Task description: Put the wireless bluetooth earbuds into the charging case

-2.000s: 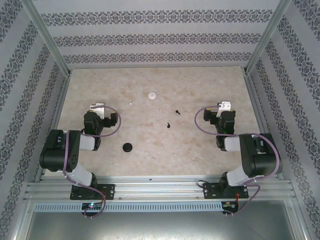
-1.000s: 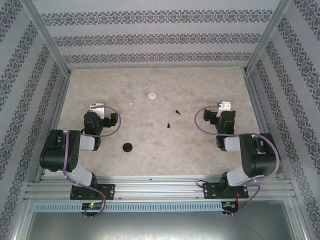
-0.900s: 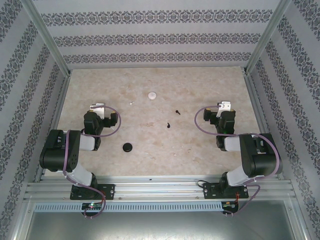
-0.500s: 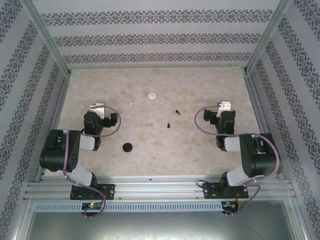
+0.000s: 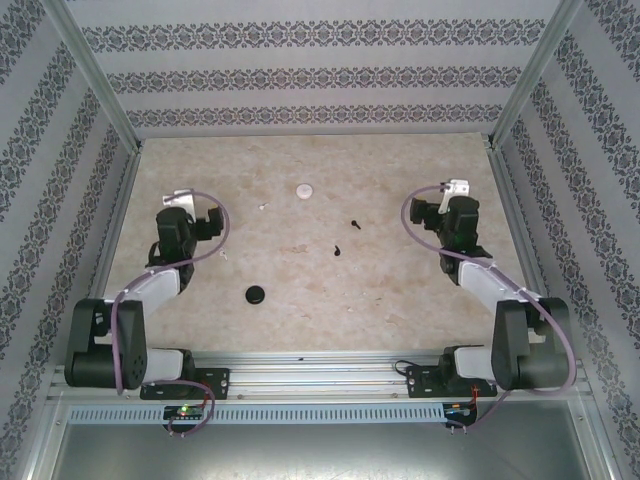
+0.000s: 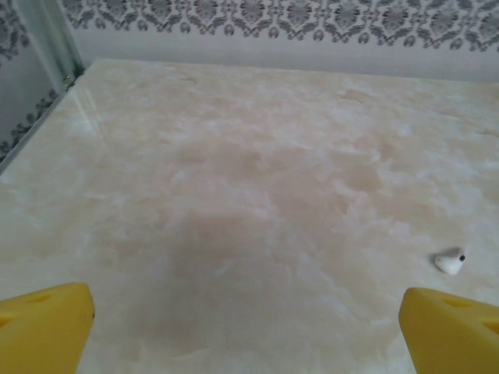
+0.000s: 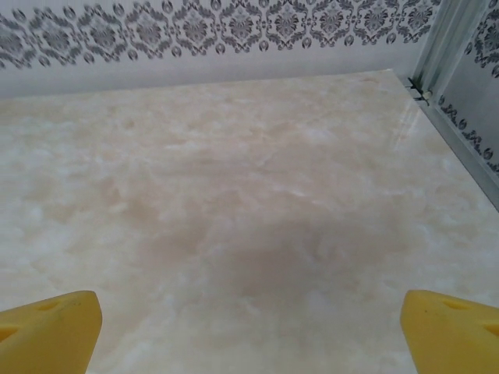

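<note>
Two black earbuds point(image 5: 353, 223) point(image 5: 337, 249) lie at mid-table. A white earbud point(image 5: 263, 206) point(image 6: 451, 262) lies further left, to the right of my left gripper. A round white puck point(image 5: 304, 189) sits toward the back and a round black puck point(image 5: 257, 294) nearer the front. My left gripper point(image 5: 172, 199) point(image 6: 249, 343) hangs open over bare table at the left, its yellow fingertips point(image 6: 43, 327) wide apart. My right gripper point(image 5: 455, 188) point(image 7: 249, 335) is open over bare table at the right, with nothing between its fingertips point(image 7: 452, 327).
Patterned walls and metal frame posts point(image 5: 95, 75) close in the marble table point(image 5: 400, 290) on three sides. The left wall edge point(image 6: 47, 86) and the right wall edge point(image 7: 444, 93) stand close to the grippers. Both arm bases sit on the front rail point(image 5: 320, 375).
Both arms have stretched out from their folded pose. Each gripper has moved toward the back of the table and a little outward. The earbuds and pucks have not moved.
</note>
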`<action>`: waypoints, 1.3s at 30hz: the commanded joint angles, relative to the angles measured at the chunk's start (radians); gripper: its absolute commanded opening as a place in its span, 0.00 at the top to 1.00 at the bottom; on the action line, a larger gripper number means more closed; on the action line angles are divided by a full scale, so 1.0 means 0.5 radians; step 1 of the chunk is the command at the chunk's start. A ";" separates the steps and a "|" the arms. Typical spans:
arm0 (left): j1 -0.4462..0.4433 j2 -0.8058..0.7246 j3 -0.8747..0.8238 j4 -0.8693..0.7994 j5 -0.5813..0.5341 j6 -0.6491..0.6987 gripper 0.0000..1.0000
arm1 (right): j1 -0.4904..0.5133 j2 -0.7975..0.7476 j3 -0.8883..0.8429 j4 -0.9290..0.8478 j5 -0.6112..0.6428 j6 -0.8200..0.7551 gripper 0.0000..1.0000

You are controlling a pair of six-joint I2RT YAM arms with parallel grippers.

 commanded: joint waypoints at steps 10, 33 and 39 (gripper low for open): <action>0.016 -0.431 0.459 -2.078 0.260 -0.330 0.01 | 0.478 -0.118 0.379 -1.231 -0.095 0.401 0.03; -0.922 -0.097 0.325 -2.195 0.363 -0.980 0.24 | 1.344 0.497 0.819 -1.736 -0.165 0.816 0.03; -1.063 0.111 0.398 -2.116 0.309 -1.006 0.26 | 1.327 0.439 0.751 -1.730 -0.142 0.844 0.03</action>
